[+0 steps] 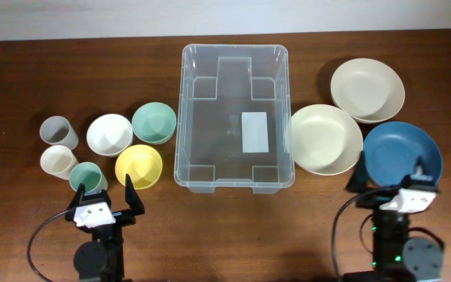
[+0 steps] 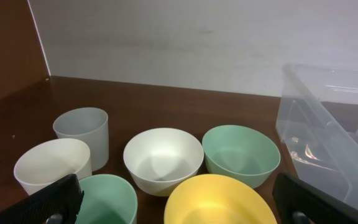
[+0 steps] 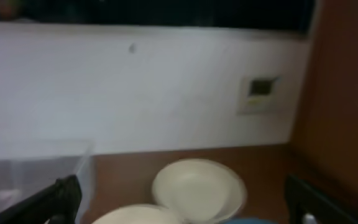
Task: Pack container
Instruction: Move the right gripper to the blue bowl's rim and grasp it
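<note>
The container (image 1: 180, 117) is a large clear plastic bin at the table's middle, empty, with a white label (image 1: 254, 131) on its base. It also shows at the right of the left wrist view (image 2: 328, 124) and, blurred, at the left of the right wrist view (image 3: 30, 174). My left gripper (image 1: 104, 192) is open and empty near the front edge, just in front of a yellow bowl (image 2: 219, 202) and a small green cup (image 2: 107, 199). My right gripper (image 1: 387, 174) is open and empty at the front right, over the near edge of a blue plate (image 1: 402, 153).
Left of the bin stand a white bowl (image 1: 109, 134), a green bowl (image 1: 154, 123), a grey cup (image 1: 55, 131) and a cream cup (image 1: 58, 161). Right of it lie two cream bowls (image 1: 326, 139) (image 1: 367, 89). A white wall runs behind the table.
</note>
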`<act>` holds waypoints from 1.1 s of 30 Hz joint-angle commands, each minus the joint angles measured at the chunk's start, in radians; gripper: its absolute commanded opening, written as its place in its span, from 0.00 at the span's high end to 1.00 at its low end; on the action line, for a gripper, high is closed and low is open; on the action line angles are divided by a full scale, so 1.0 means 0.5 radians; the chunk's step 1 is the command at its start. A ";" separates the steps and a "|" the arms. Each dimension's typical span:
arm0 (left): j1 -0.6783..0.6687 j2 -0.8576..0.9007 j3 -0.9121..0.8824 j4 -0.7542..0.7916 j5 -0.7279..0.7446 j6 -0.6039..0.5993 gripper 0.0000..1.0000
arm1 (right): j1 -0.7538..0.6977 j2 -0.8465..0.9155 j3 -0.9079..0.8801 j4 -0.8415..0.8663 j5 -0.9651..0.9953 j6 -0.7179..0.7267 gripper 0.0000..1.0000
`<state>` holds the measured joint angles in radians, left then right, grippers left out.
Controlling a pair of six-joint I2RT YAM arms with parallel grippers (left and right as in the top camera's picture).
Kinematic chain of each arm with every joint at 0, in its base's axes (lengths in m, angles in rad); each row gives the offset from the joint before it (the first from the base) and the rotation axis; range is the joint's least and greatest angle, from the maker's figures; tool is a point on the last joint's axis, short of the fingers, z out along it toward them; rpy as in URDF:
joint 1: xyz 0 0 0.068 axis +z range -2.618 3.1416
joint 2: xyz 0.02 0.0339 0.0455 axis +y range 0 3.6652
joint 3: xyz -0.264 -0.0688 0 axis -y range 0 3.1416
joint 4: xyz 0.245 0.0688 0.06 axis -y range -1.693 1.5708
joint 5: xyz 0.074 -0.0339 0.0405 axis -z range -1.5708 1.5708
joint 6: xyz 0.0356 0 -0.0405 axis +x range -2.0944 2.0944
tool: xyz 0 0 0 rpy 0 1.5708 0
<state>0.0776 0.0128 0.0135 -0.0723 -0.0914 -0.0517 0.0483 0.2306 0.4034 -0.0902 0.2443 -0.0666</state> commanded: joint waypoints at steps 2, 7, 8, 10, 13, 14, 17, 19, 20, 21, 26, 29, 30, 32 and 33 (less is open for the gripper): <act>-0.010 -0.014 -0.009 0.000 -0.021 0.024 0.00 | -0.040 0.380 0.360 -0.101 0.169 -0.212 0.01; -0.010 -0.014 -0.009 0.000 -0.021 0.024 0.00 | -0.245 0.780 0.591 -0.250 -0.026 -0.210 0.01; -0.010 -0.014 -0.009 0.000 -0.021 0.024 0.00 | -0.290 0.831 0.605 -0.268 -0.128 -0.197 0.01; -0.010 -0.014 -0.009 0.000 -0.021 0.024 0.00 | -0.410 0.938 0.612 -0.314 -0.514 -0.130 0.01; -0.010 -0.014 -0.009 0.000 -0.021 0.024 0.00 | -0.452 0.955 0.612 -0.402 -0.634 -0.126 0.01; -0.010 -0.014 -0.009 0.000 -0.021 0.024 0.00 | -0.452 0.951 0.612 -0.434 -0.666 -0.127 0.01; -0.010 -0.014 -0.009 0.000 -0.021 0.024 0.00 | -0.451 0.943 0.613 -0.447 -0.822 -0.038 0.01; -0.010 -0.014 -0.009 0.000 -0.021 0.024 0.00 | -0.451 0.943 0.616 -0.449 -0.842 -0.002 0.01; -0.010 -0.014 -0.009 0.000 -0.021 0.024 0.00 | -0.453 0.946 0.618 -0.464 -0.839 0.001 0.01; -0.010 -0.014 -0.009 0.000 -0.021 0.024 0.00 | -0.459 0.951 0.619 -0.471 -0.832 0.000 0.01; -0.010 -0.014 -0.009 0.000 -0.021 0.024 0.00 | -0.785 1.061 0.698 -0.591 -0.787 0.370 0.01; -0.010 -0.014 -0.009 0.000 -0.021 0.024 0.00 | -1.192 1.209 0.865 -0.814 -0.871 0.529 0.01; -0.010 -0.014 -0.009 0.000 -0.021 0.024 0.00 | -1.309 1.263 0.909 -0.874 -0.915 0.534 0.01; -0.010 -0.014 -0.009 0.000 -0.021 0.024 0.00 | -1.650 1.466 1.005 -1.025 -1.067 0.534 0.01; -0.010 -0.014 -0.009 0.000 -0.021 0.024 0.00 | -1.771 1.554 1.025 -1.068 -1.136 0.533 0.01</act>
<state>0.0776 0.0120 0.0132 -0.0719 -0.0944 -0.0517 -0.6662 0.9012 0.8581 -0.5793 -0.2142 0.1467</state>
